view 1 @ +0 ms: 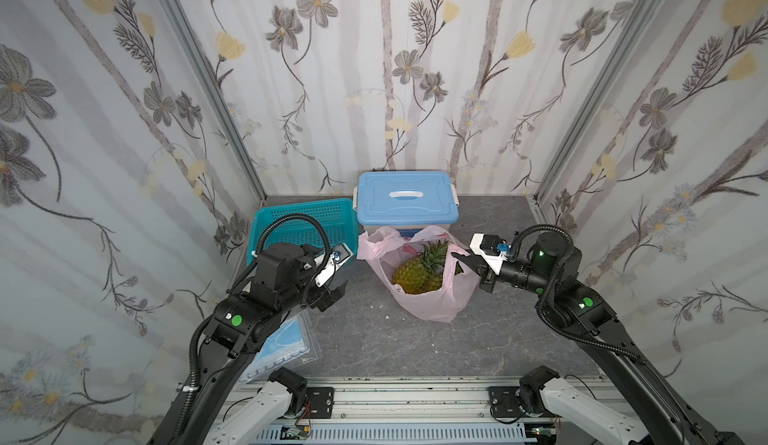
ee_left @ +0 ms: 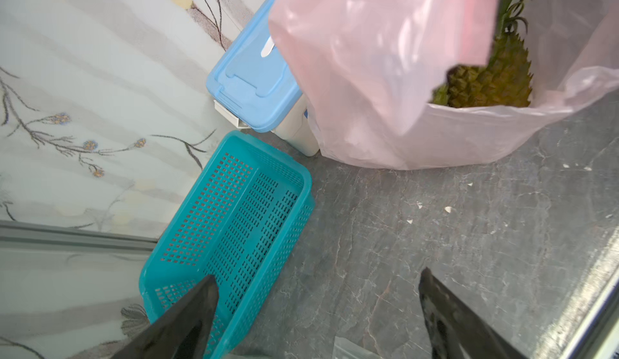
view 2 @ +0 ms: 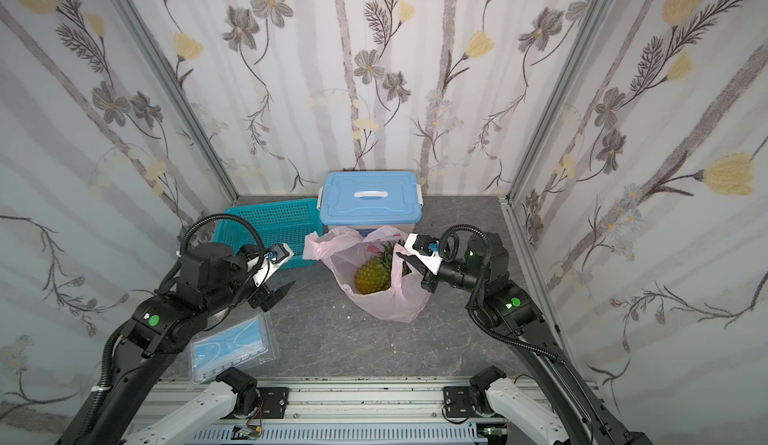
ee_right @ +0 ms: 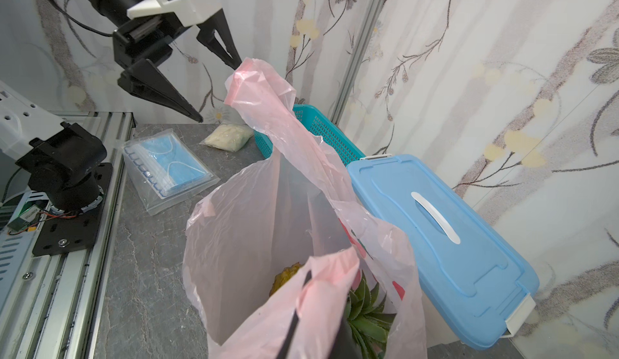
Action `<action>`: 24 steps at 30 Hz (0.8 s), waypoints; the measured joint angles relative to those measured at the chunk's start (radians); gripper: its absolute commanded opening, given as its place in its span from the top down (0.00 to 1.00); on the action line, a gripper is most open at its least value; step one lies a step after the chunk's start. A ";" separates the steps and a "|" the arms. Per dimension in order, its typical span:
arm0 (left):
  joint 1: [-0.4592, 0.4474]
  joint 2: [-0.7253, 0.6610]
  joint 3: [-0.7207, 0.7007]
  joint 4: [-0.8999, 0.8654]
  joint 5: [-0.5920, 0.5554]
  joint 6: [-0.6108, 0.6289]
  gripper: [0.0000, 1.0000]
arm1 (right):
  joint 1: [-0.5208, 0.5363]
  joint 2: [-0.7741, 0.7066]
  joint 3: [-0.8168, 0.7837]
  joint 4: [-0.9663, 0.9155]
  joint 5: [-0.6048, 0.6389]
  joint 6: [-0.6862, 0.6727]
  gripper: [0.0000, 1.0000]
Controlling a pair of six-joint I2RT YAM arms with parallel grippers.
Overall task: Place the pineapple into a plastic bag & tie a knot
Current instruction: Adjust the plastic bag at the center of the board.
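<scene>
pineapple is found inside the bag, which stands mid-table just in front of the box, mouth gaping. the placing step is judged done. no knot is seen, and the handles are held apart. one handle is pinched by the right gripper, jaws pressed together on the film. the other handle stands free. left gripper is spread wide, empty, short of the bag. left to do: the free handle taken, both handles crossed and tied.
</scene>
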 measured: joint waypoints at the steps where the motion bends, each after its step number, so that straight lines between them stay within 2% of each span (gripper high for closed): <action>1: 0.013 0.027 -0.003 0.048 0.029 0.020 0.00 | -0.003 0.005 0.007 -0.005 -0.009 -0.006 1.00; 4: 0.031 0.134 0.023 0.180 0.127 0.058 0.00 | -0.004 0.014 0.021 -0.024 -0.031 -0.022 1.00; 8: 0.037 0.237 0.089 0.258 0.275 0.084 0.00 | -0.009 0.025 0.028 -0.040 -0.060 -0.035 1.00; 13: 0.044 0.369 0.219 0.243 0.523 0.088 0.15 | -0.013 0.044 0.037 -0.042 -0.089 -0.043 1.00; 16: 0.046 0.422 0.249 0.216 0.630 0.078 0.34 | -0.016 0.053 0.043 -0.040 -0.096 -0.050 1.00; 19: 0.047 0.458 0.241 0.223 0.702 0.057 0.66 | -0.024 0.061 0.043 -0.035 -0.100 -0.053 1.00; 22: 0.049 0.454 0.195 0.307 0.759 -0.015 0.83 | -0.038 0.068 0.046 -0.028 -0.100 -0.056 1.00; 24: 0.049 0.447 0.166 0.381 0.782 -0.087 0.98 | -0.043 0.077 0.051 -0.025 -0.099 -0.057 1.00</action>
